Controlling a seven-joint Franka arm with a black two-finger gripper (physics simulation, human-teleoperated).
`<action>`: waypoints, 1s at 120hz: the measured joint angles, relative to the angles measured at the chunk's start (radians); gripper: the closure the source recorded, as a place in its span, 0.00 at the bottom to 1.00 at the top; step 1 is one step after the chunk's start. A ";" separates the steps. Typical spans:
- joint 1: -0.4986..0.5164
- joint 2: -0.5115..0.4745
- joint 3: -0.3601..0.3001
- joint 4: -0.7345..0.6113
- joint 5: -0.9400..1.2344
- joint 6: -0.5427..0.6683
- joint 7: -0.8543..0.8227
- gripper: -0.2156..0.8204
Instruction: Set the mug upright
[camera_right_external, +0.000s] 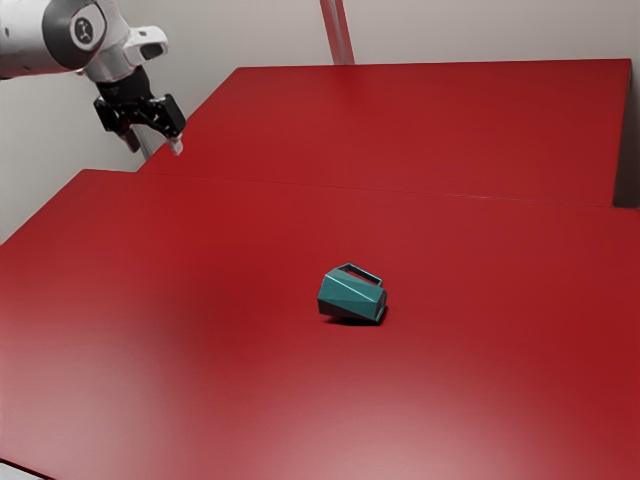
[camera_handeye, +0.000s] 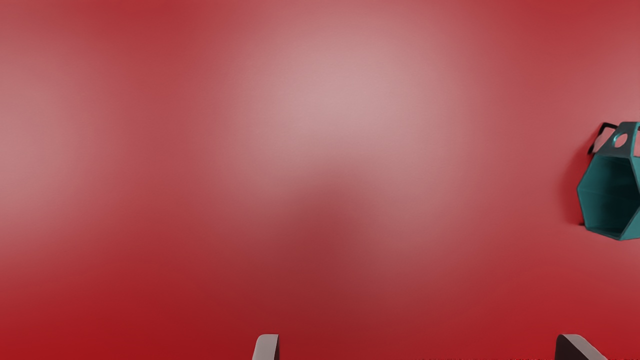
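In the exterior view my gripper (camera_right_external: 156, 146) hangs high over the table's far left edge, well away from the mug. The teal, faceted mug (camera_right_external: 352, 296) lies on its side on the red table, with its handle facing up. My gripper (camera_handeye: 417, 347) stands open in the wrist view, nothing between its fingertips. There the mug (camera_handeye: 610, 195) is cut off by the picture's edge; its hollow mouth faces the camera side, and part of its body is out of sight.
The red table (camera_right_external: 200, 350) extends around the mug on all sides. Behind it lies another red surface (camera_right_external: 430, 130), with a dark side face at the exterior view's right. Pale walls stand beyond.
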 joint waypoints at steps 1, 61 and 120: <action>-0.001 -0.001 0.000 -0.003 0.000 0.002 0.001 0.21; 0.138 -0.095 0.005 -0.379 -0.099 0.380 0.045 0.21; 0.413 0.080 -0.227 -0.492 -0.815 0.717 0.709 0.21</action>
